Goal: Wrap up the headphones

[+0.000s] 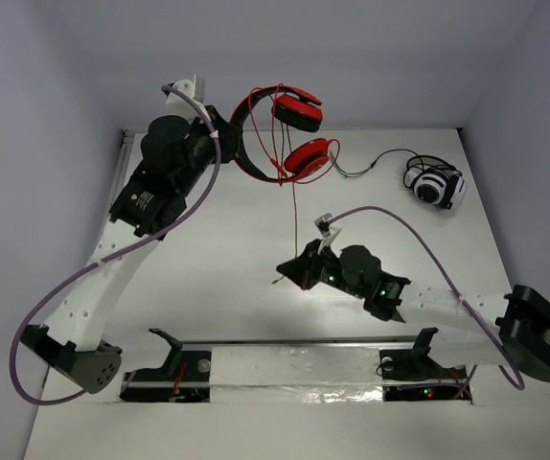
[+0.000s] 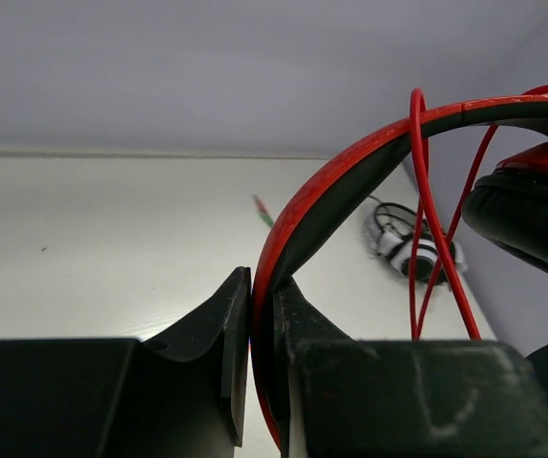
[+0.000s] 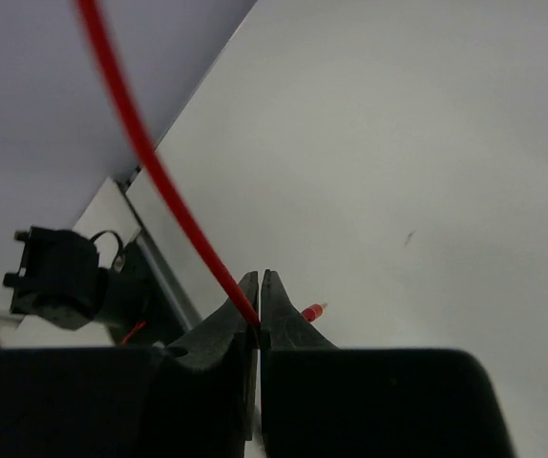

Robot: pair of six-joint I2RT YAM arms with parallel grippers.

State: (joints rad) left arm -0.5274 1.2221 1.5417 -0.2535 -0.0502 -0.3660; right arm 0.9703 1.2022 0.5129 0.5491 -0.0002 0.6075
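The red headphones [image 1: 299,134] hang in the air at the back of the table. My left gripper [image 1: 229,144] is shut on their red-and-black headband [image 2: 350,172], which runs between the fingers [image 2: 236,334] in the left wrist view. One earcup [image 2: 532,205] with a black pad shows at the right. The thin red cable [image 1: 291,211] drops from the earcups to my right gripper [image 1: 289,272], low over the table's middle. That gripper [image 3: 260,291] is shut on the cable [image 3: 150,153] close to its end, and the red plug [image 3: 314,311] sticks out just past the fingertips.
Smaller white and black headphones [image 1: 435,184] with a dark cable lie at the back right, also visible as white headphones [image 2: 412,250] in the left wrist view. A metal rail [image 1: 294,342] with black brackets [image 3: 59,277] runs along the near edge. Walls close the back and sides.
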